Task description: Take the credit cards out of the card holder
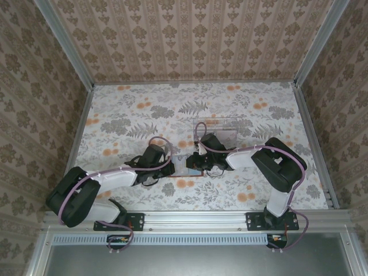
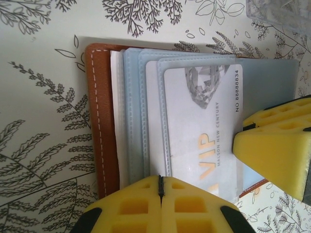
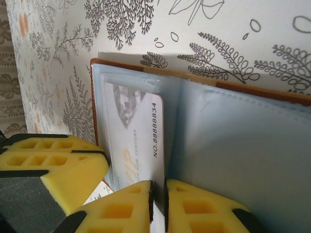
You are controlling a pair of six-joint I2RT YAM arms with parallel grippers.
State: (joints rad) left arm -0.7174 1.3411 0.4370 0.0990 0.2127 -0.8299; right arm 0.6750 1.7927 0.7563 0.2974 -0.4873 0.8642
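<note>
The card holder lies open on the flowered table between both grippers. Its brown leather edge frames several grey-blue pockets. A white credit card printed "VIP" sticks partway out of the front pocket toward the fold. My left gripper is shut, with its tips pinching the pockets' near edge between them. My right gripper has its jaws a narrow gap apart, astride the card's edge beside the fold. A yellow fingertip of the right gripper sits on the card holder's right side.
A clear plastic tray stands just behind the card holder, and its corner is close by. Patterned walls enclose the table on three sides. Both arms reach inward from the near rail.
</note>
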